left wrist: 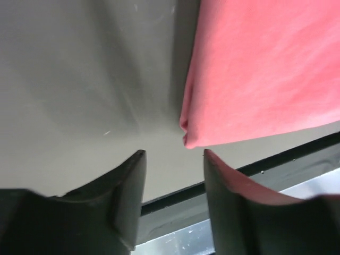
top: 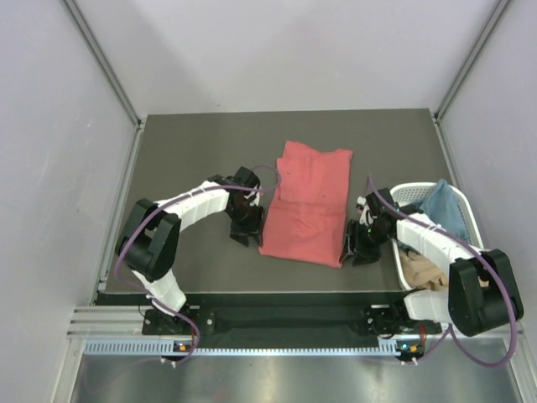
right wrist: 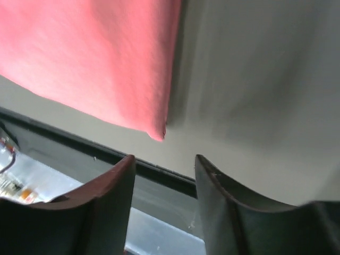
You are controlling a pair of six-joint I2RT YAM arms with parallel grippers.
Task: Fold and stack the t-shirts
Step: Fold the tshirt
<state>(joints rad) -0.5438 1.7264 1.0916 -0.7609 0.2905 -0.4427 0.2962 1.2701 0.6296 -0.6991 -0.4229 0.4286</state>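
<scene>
Coral-red t-shirt [top: 306, 204] lies on the table [top: 193, 151]; left gripper [top: 244, 238] just beside its near-left corner, right gripper [top: 357, 256] beside its near-right corner, both parted, empty.

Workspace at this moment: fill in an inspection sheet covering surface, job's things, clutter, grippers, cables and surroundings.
Surface: dark grey table, no spills or marks seen.
Job's things: red shirt partly folded, flat at mid-table; blue shirt and tan shirt loose in the white basket at the right edge.
Clutter: nothing seen.
Grippers: left gripper open at the red shirt's near left corner; right gripper open at its near right corner; neither holds cloth.
Cables: purple cables looped along both arms, clear of the cloth.
Surroundings: pale walls with metal frame posts.
</scene>
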